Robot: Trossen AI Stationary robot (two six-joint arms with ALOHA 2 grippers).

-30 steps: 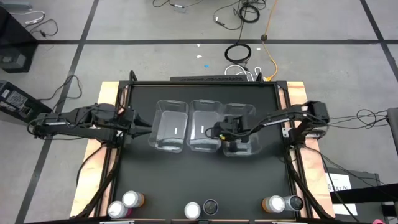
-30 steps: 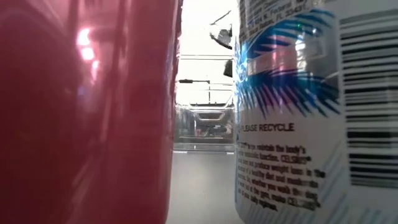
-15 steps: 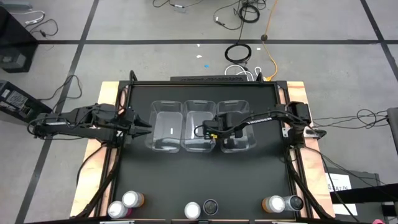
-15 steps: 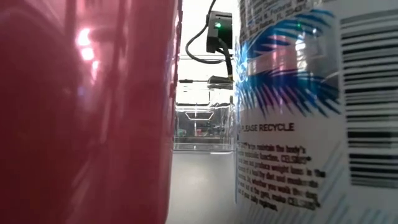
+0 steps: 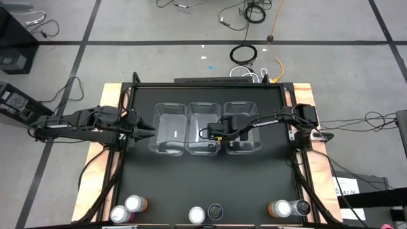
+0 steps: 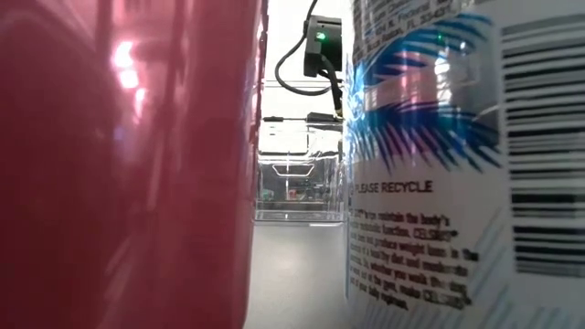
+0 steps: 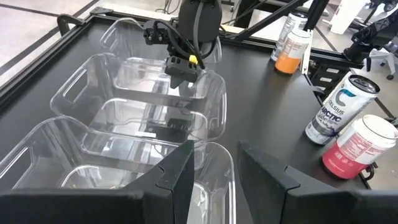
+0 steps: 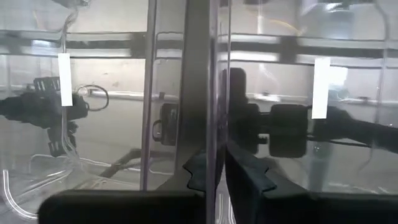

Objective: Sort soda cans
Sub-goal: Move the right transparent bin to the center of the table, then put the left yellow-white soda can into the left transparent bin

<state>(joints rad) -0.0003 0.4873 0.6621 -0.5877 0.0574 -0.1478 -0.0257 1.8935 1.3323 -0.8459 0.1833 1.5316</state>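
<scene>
Cans stand well apart from right claw, clenched on bin wall.

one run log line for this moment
right gripper: pinching wall between middle bin and right bin | left gripper: at left bin | cans: unsorted

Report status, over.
Left gripper at the bins' left end. Right gripper at the middle bin's right wall. Six cans unsorted, table's edge. Bins empty.

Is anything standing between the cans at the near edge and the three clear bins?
Nothing visible does. Bare black table separates the soda cans from the bins. The right gripper sits at the wall between the middle and right bins.
</scene>
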